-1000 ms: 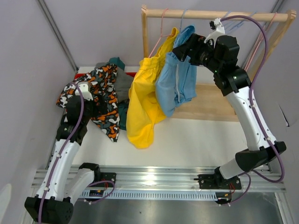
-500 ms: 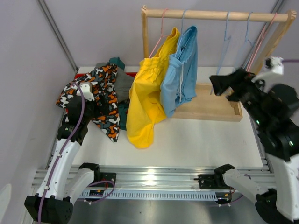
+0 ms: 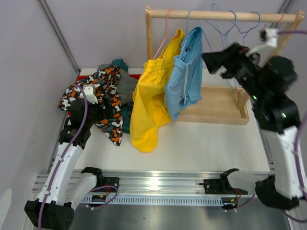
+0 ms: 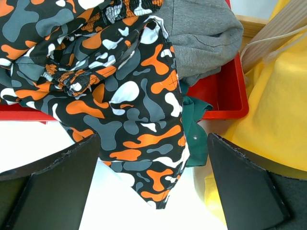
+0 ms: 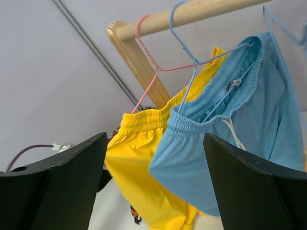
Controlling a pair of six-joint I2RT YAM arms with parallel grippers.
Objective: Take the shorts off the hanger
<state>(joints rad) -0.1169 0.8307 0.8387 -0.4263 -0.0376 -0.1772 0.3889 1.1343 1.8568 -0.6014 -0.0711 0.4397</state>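
Overhead, the wooden rack (image 3: 220, 15) spanned the back of the table. From its rail hung the yellow shorts (image 3: 148, 105) on a pink hanger (image 5: 145, 91) and, touching them on the right, the light blue shorts (image 3: 184, 81) on a blue hanger (image 5: 188, 86). The camouflage shorts (image 4: 129, 96) draped over the near wall of the red tray (image 4: 225, 96), with the grey shorts (image 4: 201, 33) piled inside and the teal shorts (image 4: 194, 129) poking out beneath. The right gripper (image 5: 154, 143) hovered near the blue pair, jaws spread wide and empty. The left gripper (image 4: 153, 139) gaped likewise above the camouflage pair.
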